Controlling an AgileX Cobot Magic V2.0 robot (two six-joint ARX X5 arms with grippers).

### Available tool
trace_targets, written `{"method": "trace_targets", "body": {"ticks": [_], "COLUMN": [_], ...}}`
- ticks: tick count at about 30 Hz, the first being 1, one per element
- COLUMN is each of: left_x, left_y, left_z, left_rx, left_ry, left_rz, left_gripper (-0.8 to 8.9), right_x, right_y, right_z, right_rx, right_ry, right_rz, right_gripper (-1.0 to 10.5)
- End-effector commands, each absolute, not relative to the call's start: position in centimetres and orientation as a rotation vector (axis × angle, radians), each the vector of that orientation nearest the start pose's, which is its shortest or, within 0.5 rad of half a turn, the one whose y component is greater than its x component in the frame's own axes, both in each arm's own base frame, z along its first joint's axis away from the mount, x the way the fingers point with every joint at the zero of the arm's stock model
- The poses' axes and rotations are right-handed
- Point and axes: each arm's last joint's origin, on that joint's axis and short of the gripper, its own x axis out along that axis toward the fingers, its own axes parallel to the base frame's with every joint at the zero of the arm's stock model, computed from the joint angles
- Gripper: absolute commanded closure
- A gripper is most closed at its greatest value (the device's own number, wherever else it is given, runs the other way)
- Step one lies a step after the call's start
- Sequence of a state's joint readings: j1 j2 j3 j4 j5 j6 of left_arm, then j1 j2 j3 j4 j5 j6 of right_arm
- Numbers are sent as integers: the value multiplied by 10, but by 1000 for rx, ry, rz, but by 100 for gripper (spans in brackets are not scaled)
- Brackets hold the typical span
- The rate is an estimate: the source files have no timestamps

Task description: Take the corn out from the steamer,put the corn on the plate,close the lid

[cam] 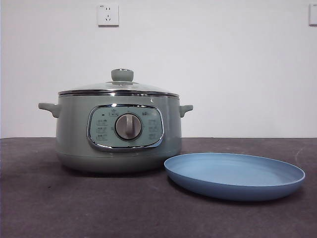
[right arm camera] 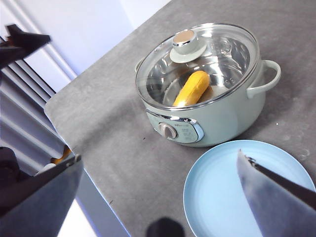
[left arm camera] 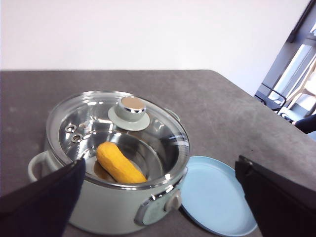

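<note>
yellow-orange corn cob (left arm camera: pixel 118 163) lies inside the round sage-green steamer pot (cam: pixel 74 139) w/ clear glass lid (cam: pixel 121 87) on. shallow light-blue plate (cam: pixel 235 176) sits just beside it on the dark table (cam: pixel 49 208). left gripper (left arm camera: pixel 158 197) & right gripper (right arm camera: pixel 158 197) both hang above, jaws wide, holding nothing.

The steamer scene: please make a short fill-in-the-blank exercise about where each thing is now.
1. The corn lies inside the ____.
2. The lid sits ____ on the steamer.
3. The plate holds ____ and lies on the table beside the steamer.
4. The left hand and the right hand both have their jaws ____, away from the pot.

Missing words: steamer; closed; nothing; open
</note>
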State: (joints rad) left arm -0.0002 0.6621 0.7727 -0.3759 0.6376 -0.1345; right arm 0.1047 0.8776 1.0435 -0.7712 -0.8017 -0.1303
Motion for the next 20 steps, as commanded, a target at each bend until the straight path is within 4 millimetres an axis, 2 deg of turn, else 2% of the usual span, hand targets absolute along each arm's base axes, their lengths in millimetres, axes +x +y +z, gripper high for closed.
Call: {"method": "trace_targets", "body": {"ticks": [1,8,13,20], "left_x": [154,209,250,298], "left_y": [-21,-41,-66,-104], "left_z": [329,339,344,333], "left_rx": [-205,-142,-46,76], "left_ry": [294,305,331,338], "left_rz": [-638,-678,-667,-644], "left_gripper": [247,247,247,247], "right_x": [152,152,152,152], "right_y": [37,37,37,37], "right_z": [357,357,357,357], "right_rx": [91,90,89,81], "right_ry": [522,522,522,527], "right_rz": [919,915,915,890], "right_gripper": [351,351,351,351]}}
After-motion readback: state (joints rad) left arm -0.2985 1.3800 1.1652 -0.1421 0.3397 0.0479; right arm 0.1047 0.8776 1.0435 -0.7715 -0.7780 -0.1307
